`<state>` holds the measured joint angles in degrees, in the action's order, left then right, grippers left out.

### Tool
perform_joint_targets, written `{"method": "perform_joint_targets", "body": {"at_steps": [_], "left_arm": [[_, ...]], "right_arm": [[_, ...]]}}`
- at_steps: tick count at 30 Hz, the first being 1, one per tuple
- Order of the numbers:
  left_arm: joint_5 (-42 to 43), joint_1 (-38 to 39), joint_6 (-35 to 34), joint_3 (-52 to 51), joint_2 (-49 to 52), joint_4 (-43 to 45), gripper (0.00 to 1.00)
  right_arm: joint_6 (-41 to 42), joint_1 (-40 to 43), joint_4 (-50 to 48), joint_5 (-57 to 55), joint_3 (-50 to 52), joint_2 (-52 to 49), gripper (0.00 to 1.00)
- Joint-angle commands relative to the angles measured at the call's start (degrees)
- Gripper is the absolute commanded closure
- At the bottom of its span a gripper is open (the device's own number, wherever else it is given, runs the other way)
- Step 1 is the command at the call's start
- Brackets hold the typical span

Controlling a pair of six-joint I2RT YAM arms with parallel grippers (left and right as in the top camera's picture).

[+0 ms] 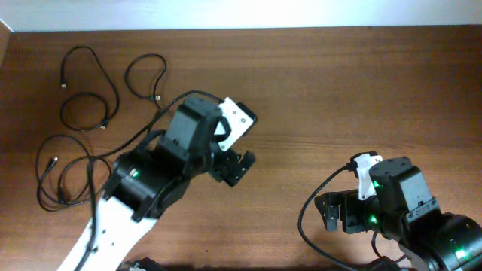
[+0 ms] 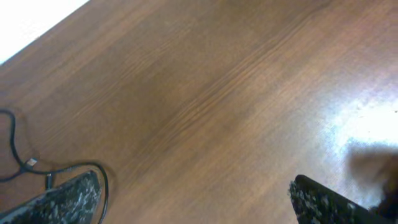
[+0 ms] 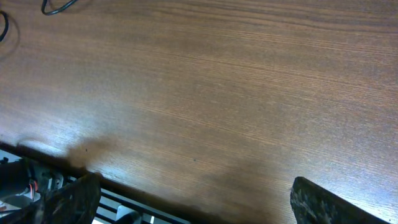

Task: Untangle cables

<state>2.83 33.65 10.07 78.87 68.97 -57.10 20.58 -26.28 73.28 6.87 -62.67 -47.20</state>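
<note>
Nearing the end of untangling

Seen lying as loose loops at the left of the table (image 1: 339,90): cables (image 1: 89,93), well apart from both grippers. Gaping and empty: left gripper (image 1: 235,167) and right gripper (image 1: 335,211) alike. Probably checking for crossings; next, drawing the left arm back to the front, leaving the cables as they lie.

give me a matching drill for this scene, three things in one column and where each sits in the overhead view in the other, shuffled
Things:
1. cables
2. left gripper
3. right gripper

Places in the overhead view:
A. lower right
B. near the centre
C. upper left

Pairs: 1-C, 2-B, 3-A
</note>
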Motion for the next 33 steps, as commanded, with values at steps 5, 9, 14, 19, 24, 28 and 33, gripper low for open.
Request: {"method": "perform_joint_targets", "body": {"at_steps": [5, 9, 14, 19, 24, 28, 33], "left_arm": [[2.12, 0.20, -0.52, -0.59, -7.39, -2.38, 0.01], [3.74, -2.84, -0.55, -11.26, -14.32, 2.67, 0.01], [19.58, -10.12, -0.70, -36.24, -29.94, 32.33, 0.01], [20.31, -17.99, -7.52, -57.16, -43.25, 59.49, 0.01], [18.36, -25.81, -8.15, -66.25, -50.97, 62.90, 0.01], [18.23, -31.32, -9.75, -75.12, -57.57, 67.82, 0.01], [10.34, -33.07, -14.99, -78.31, -62.64, 65.48, 0.01]], "right_arm": [[-0.15, 0.04, 0.04, -0.72, -0.11, 0.17, 0.04], [-0.15, 0.04, 0.04, -0.72, -0.11, 0.17, 0.04], [-0.15, 0.04, 0.04, -0.72, -0.11, 0.17, 0.04], [-0.15, 0.04, 0.04, -0.72, -0.11, 0.17, 0.04], [-0.15, 0.04, 0.04, -0.72, -0.11, 0.17, 0.04], [-0.15, 0.04, 0.04, -0.72, -0.11, 0.17, 0.04], [-0.15, 0.04, 0.04, -0.72, -0.11, 0.17, 0.04]]}}
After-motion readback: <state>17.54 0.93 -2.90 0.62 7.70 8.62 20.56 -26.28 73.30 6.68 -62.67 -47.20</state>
